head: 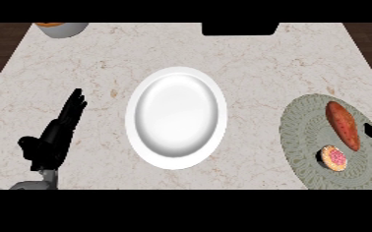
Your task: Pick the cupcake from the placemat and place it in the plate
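A small cupcake (pixel 334 158) with pink frosting sits on the grey-green round placemat (pixel 309 142) at the right edge of the counter. A white plate (pixel 176 117) lies in the middle of the counter, with nothing on it. My left hand (pixel 58 132) rests open at the lower left, fingers straight and pointing up, well left of the plate. My right hand just shows at the right edge of the head view.
An orange-red sweet potato (pixel 343 125) lies on the placemat just above the cupcake. A grey bowl (pixel 62 28) stands at the far left corner. A black object (pixel 240 28) sits at the counter's far edge.
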{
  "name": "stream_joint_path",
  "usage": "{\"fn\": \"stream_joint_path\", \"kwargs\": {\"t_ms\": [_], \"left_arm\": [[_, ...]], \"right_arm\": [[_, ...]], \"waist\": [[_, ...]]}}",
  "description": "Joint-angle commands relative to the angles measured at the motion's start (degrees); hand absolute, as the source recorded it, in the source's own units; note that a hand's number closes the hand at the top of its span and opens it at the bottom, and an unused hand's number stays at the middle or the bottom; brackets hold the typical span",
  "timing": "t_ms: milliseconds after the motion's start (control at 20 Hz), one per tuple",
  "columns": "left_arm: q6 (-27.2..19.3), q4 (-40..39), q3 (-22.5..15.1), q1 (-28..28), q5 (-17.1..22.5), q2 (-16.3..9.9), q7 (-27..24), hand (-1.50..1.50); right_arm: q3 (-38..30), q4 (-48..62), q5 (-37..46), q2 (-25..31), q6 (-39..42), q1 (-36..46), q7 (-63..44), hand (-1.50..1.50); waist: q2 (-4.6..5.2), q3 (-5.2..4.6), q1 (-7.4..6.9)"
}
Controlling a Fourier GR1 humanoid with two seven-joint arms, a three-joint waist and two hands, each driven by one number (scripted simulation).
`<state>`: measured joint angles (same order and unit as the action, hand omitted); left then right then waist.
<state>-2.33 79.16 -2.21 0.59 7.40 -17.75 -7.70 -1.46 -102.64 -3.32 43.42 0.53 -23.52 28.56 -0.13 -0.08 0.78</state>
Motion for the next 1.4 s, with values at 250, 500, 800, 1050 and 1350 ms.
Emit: {"fn": "stream_joint_path", "kwargs": {"t_ms": [250, 500, 800, 1050, 1350], "left_arm": [[1.31, -2.1, 0.83, 1.38, -0.55, -0.23, -0.75, 0.0], [1.22, -3.71, 1.08, 2.07, -1.19, 1.81, -1.15, 0.0], [2.08, -7.32, 2.09, 4.92, -2.43, 2.17, -2.44, 0.0], [2.68, -2.82, 2.34, 4.09, -2.88, 2.13, 0.57, 0.0], [2.92, -2.92, 2.54, 2.05, -4.38, 4.23, -0.53, 0.0]], "right_arm": [[-2.11, -7.07, 9.38, 11.29, 5.57, -3.35, -16.19, -1.5], [-0.25, -5.95, 13.71, 8.05, 8.7, -1.28, -21.07, -1.5], [1.71, -5.33, 20.03, 5.88, 11.9, 3.0, -27.72, -1.5], [1.18, -0.03, 24.67, 4.02, 16.38, 7.16, -26.92, -1.5], [3.07, 6.39, 31.58, -3.33, 17.52, 12.27, -25.48, -1.5]], "waist": [[0.14, -0.03, -0.47], [0.14, 0.04, -0.61], [0.17, 0.04, -0.68], [0.12, 0.07, -0.76], [0.12, 0.08, -0.85]]}}
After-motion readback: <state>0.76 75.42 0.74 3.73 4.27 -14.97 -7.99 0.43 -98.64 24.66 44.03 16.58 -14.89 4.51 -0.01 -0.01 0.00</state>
